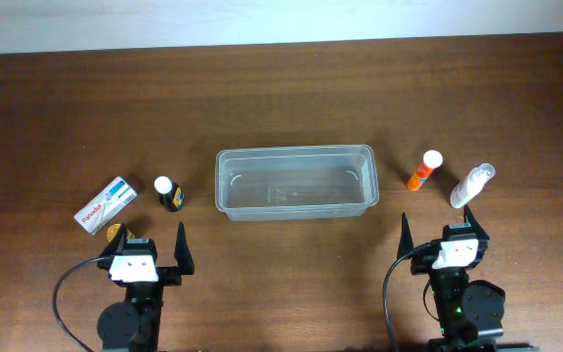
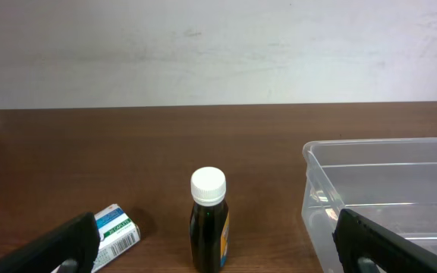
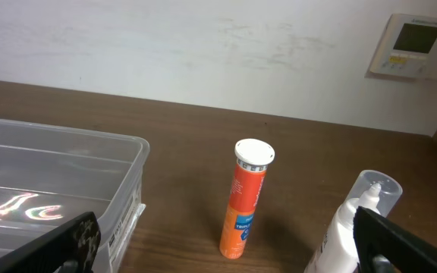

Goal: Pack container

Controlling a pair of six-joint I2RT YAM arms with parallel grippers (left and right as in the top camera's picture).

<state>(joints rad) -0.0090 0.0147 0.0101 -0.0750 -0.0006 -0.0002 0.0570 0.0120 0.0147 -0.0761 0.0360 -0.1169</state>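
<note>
The clear plastic container (image 1: 294, 182) sits mid-table and looks empty; it also shows in the left wrist view (image 2: 385, 197) and the right wrist view (image 3: 59, 182). A dark bottle with a white cap (image 1: 169, 193) (image 2: 208, 220) stands left of it, with a white and blue box (image 1: 105, 204) (image 2: 114, 231) further left. An orange tube with a white cap (image 1: 425, 170) (image 3: 245, 199) and a white spray bottle with a clear cap (image 1: 471, 185) (image 3: 355, 224) lie to its right. My left gripper (image 1: 151, 246) (image 2: 218, 262) and right gripper (image 1: 442, 238) (image 3: 226, 262) are open and empty, near the front edge.
A small gold round object (image 1: 113, 232) lies by the left gripper's left fingertip. A white wall runs behind the table's far edge (image 1: 281, 44). A wall thermostat (image 3: 416, 45) shows in the right wrist view.
</note>
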